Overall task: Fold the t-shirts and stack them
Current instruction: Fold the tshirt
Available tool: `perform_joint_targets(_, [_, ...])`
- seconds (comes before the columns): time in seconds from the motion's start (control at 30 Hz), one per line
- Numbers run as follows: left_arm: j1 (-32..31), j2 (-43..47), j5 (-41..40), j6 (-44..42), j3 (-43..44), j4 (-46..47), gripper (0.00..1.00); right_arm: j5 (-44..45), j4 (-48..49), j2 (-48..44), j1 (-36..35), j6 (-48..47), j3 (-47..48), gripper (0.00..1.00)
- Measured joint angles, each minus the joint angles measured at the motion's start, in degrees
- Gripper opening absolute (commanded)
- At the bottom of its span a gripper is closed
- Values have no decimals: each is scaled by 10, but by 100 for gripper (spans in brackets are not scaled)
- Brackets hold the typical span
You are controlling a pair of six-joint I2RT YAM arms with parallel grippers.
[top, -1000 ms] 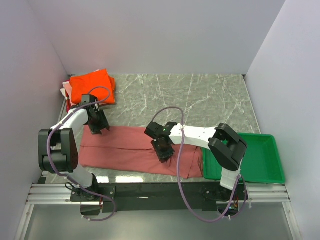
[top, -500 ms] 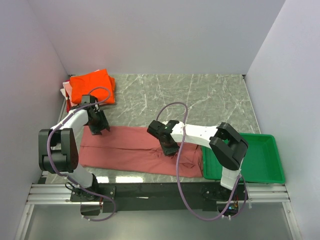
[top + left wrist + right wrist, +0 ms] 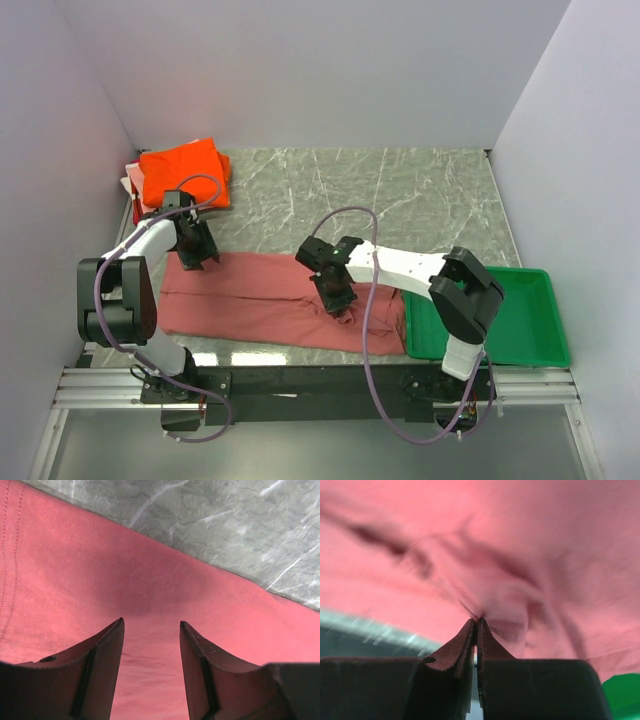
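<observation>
A large brick-red t-shirt [image 3: 245, 305] lies in a long folded band across the near part of the marble table. My right gripper [image 3: 341, 302] has risen a little over its right half, and the right wrist view shows that gripper [image 3: 478, 619] shut on a small pinch of the red cloth [image 3: 530, 545], with creases fanning out from the tips. At the shirt's far left corner, my left gripper [image 3: 194, 257] stands open, with red cloth [image 3: 150, 580] under its spread fingers [image 3: 112, 640] and nothing between them. A folded orange t-shirt [image 3: 182, 172] tops the pile at the back left, with pale pink and white edges [image 3: 131, 181] below it.
A green plastic tray [image 3: 525, 315] sits at the near right, its left rim touching the red shirt's right end. White walls close in the table on the left, back and right. Bare marble [image 3: 400, 200] stretches across the back and middle.
My right gripper has slid a little right along the red shirt and shut on its cloth, which now wrinkles around it. The left arm has stayed still.
</observation>
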State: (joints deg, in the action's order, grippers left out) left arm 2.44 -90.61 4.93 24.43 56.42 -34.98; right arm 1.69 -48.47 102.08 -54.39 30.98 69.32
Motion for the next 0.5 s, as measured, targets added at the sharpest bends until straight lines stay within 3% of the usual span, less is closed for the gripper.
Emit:
perform_joint_targets(0.37, [0, 0, 0, -7, -2, -1, 54, -185, 1, -10, 7, -10, 22, 10])
perform_joint_targets(0.47, [0, 0, 0, -8, -2, -1, 54, -214, 10, 5, 7, -12, 22, 18])
perform_joint_targets(0.5, [0, 0, 0, -9, -2, -1, 54, -220, 12, 12, 7, -14, 22, 27])
